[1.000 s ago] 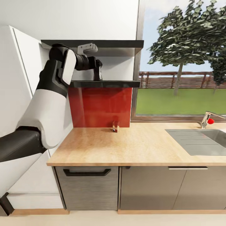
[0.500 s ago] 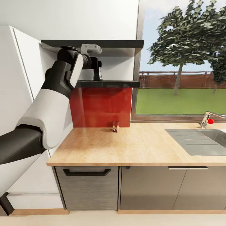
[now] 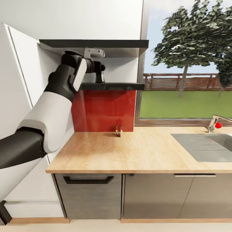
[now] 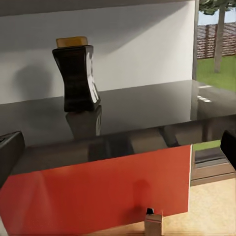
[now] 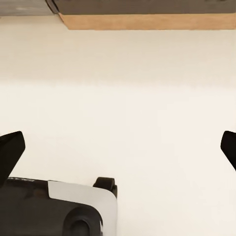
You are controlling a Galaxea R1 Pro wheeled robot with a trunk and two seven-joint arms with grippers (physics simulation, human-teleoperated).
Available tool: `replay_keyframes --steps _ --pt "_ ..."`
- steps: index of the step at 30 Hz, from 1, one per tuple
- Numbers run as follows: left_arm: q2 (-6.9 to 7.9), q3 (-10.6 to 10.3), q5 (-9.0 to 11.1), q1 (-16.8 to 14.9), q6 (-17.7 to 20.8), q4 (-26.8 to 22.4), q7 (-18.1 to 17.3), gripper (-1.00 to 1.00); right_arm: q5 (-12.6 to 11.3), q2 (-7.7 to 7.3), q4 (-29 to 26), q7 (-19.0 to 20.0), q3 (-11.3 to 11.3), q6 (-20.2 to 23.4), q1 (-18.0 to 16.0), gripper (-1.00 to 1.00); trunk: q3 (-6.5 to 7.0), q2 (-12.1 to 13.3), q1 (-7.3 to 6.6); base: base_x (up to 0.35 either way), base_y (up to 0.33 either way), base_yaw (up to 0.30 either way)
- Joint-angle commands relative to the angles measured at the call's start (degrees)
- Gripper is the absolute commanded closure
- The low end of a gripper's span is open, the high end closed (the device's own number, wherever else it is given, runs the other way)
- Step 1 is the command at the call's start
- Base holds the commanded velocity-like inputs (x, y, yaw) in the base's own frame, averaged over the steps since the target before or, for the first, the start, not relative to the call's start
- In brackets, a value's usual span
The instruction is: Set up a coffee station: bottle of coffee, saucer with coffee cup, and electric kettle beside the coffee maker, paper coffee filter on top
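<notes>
Kitchen shelf [image 3: 111,86]: coffee bottle [image 4: 76,73] stands upright on it, untouched.
Left gripper [image 4: 118,142]: spread wide, has edged closer to the bottle; grasp comes next.
Right gripper [image 5: 118,147]: spread apart, facing floor.

From the head, the left tool [image 3: 100,75] is mostly hidden behind its own wrist at the shelf [image 3: 111,86], so its jaw spread cannot be told there. In the left wrist view both fingertips [image 4: 10,152] are cut off by the edges. The small object [image 3: 119,130] on the counter [image 3: 129,151] below the tool is too small to identify. The right tool's [image 5: 118,147] fingertips [image 5: 11,150] are likewise cropped
</notes>
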Motion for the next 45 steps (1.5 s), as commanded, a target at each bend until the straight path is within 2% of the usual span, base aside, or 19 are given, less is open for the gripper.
replay_keyframes --steps 1,14,18,23,25,29,32,34,35,38,39,42,45 --pt "0.00 -0.1 0.0 -0.1 0.2 0.6 0.1 -1.00 -0.6 -0.09 0.1 0.5 0.5 -0.2 0.1 -1.00 -0.12 -0.1 0.04 0.203 0.000 0.000" --pt "0.00 -0.1 0.0 -0.1 -2.1 3.8 0.1 -1.00 -0.6 -0.46 0.1 0.7 0.5 -0.3 0.2 -1.00 -0.12 -0.1 0.04 0.146 0.000 0.000" --pt "0.00 -0.1 0.1 -0.1 -4.4 5.1 0.1 -1.00 -0.6 -0.52 0.1 0.7 0.5 -0.3 0.4 -1.00 -0.12 -0.1 0.04 0.100 0.000 0.000" --pt "0.00 0.0 0.1 -0.1 -5.6 6.1 0.1 -1.00 -0.6 -0.64 0.1 0.5 0.5 -0.7 2.5 -1.00 -0.12 -0.1 0.04 0.199 0.000 0.000" --pt "0.00 0.0 0.1 -0.1 -6.0 6.2 0.1 -1.00 -0.7 -1.15 0.1 0.5 0.5 -3.0 5.0 -1.00 -0.12 -0.1 0.04 0.066 0.000 0.000" --pt "0.00 0.0 0.1 -0.1 -6.1 6.0 0.1 -1.00 -0.7 -1.58 0.2 0.6 0.5 -5.7 6.9 -1.00 -0.12 -0.1 0.04 0.024 0.000 0.000" --pt "0.00 0.0 0.1 -0.1 -6.1 5.9 0.2 -1.00 -1.7 -2.25 0.2 0.7 0.5 -6.7 8.5 -1.00 -0.12 -0.1 0.04 0.006 0.000 0.000" --pt "0.00 0.1 0.1 -0.1 -6.2 5.7 0.2 -1.00 -5.1 -2.83 0.2 2.5 0.5 -10.4 10.7 -1.00 -0.12 -0.1 0.04 0.002 0.000 0.000" --pt "0.00 0.2 0.1 -0.1 -6.2 5.7 0.2 -1.00 -8.0 -3.17 0.2 5.0 0.4 -13.5 12.2 -1.00 -0.12 -0.1 0.04 0.001 0.000 0.000" --pt "0.00 0.7 0.1 -0.1 -6.2 5.6 0.2 -1.00 -13.8 -3.93 0.1 10.6 0.4 -17.8 14.6 -1.00 -0.12 -0.1 0.04 0.000 0.000 0.000" --pt "0.00 1.2 0.1 -0.1 -6.2 5.6 0.2 -1.00 -17.9 -4.26 0.1 14.8 0.4 -19.6 15.6 -1.00 -0.12 -0.1 0.04 0.000 0.000 0.000" --pt "0.00 1.7 0.1 -0.1 -6.2 5.5 0.2 -1.00 -23.7 -4.59 0.1 21.2 0.5 -21.7 16.7 -1.00 -0.12 -0.1 0.04 0.000 0.000 0.000" --pt "0.00 2.0 0.1 -0.1 -6.2 5.1 0.2 -1.00 -26.1 -4.60 0.1 23.7 0.6 -22.6 17.4 -1.00 -0.12 -0.1 0.04 0.016 0.000 0.000"
